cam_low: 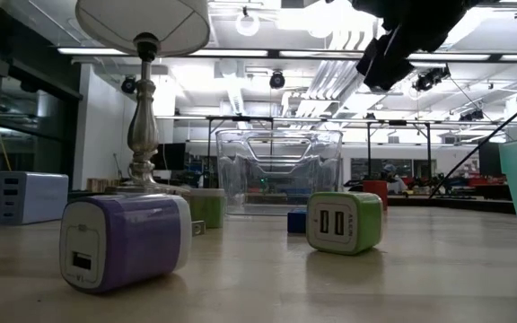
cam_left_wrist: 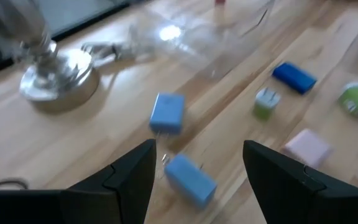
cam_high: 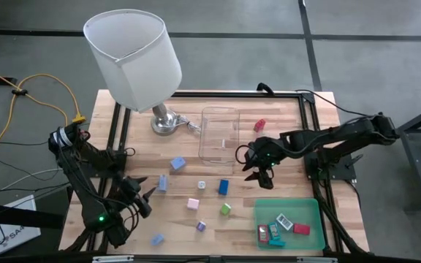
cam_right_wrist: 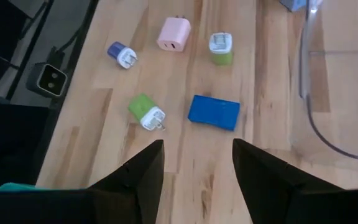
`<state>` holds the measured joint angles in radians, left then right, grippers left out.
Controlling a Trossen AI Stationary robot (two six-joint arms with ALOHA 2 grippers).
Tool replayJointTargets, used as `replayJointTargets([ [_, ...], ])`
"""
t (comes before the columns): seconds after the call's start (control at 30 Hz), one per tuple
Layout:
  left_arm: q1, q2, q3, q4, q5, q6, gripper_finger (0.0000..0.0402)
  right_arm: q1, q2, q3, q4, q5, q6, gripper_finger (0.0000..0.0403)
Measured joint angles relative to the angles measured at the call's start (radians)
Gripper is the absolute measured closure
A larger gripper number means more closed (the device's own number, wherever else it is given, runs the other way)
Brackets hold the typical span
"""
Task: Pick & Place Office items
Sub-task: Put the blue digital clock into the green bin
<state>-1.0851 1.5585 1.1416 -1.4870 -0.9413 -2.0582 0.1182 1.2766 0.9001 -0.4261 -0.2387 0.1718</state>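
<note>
Roughly nine office items (cam_high: 224,187) lie scattered, four trayed

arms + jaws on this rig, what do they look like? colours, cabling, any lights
Both arms are black, jointed link builds with dark cabling along them. The left arm shows a small green light near its lower joint. The left gripper and right gripper each carry two matte black, angular, wedge-shaped jaws. No markings readable.

Small print on the chargers and lettering on the white sign, only partly readable.
</note>
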Motion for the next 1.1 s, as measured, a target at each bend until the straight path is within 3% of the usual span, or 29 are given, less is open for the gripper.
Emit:
replayJointTargets([
  [0.2,0.000,0.000,0.000,0.000,0.094,0.000,0.0170,0.040,0.000,0.000,0.035,0.004,-0.009,0.0225],
  [0.73,0.001,0.000,0.000,-0.001,0.099,0.001,0.0170,0.178,0.056,0.000,0.345,0.045,0.060,0.0225],
  [1.1,0.001,0.000,0.000,-0.001,0.100,0.001,0.0170,0.174,0.121,0.115,0.283,-0.063,-0.028,0.0225],
])
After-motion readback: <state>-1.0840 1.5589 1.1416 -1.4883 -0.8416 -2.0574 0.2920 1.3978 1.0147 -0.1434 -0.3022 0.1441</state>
